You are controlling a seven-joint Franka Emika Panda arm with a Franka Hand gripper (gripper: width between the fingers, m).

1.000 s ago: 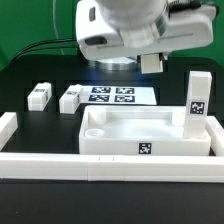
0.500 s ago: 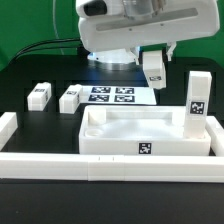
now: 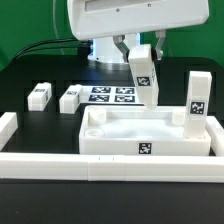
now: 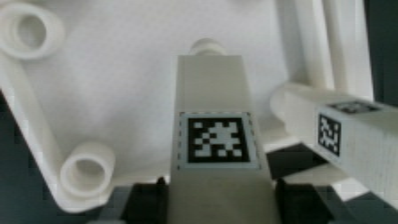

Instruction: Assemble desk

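The white tray-like tabletop [image 3: 130, 131] lies at the front, against the white rails, with a tag on its front edge. One white leg [image 3: 195, 103] stands upright in its corner at the exterior view's right. My gripper [image 3: 141, 48] is shut on another tagged white leg [image 3: 144, 75] and holds it tilted in the air above the tabletop's back edge. In the wrist view this leg [image 4: 221, 120] runs between my dark fingers [image 4: 146, 198], over the tabletop's inside [image 4: 125, 100] with its round sockets, and the standing leg [image 4: 342, 122] is beside it. Two more legs [image 3: 39, 95] [image 3: 69, 98] lie at the exterior view's left.
The marker board [image 3: 112, 95] lies flat behind the tabletop. Long white border rails [image 3: 100, 167] run along the front and up the exterior view's left side [image 3: 8, 128]. A green backdrop and cables are behind the arm.
My gripper has come up a little and toward the exterior view's left with the leg, which now looks larger over the tabletop's back edge. The other parts have not moved.
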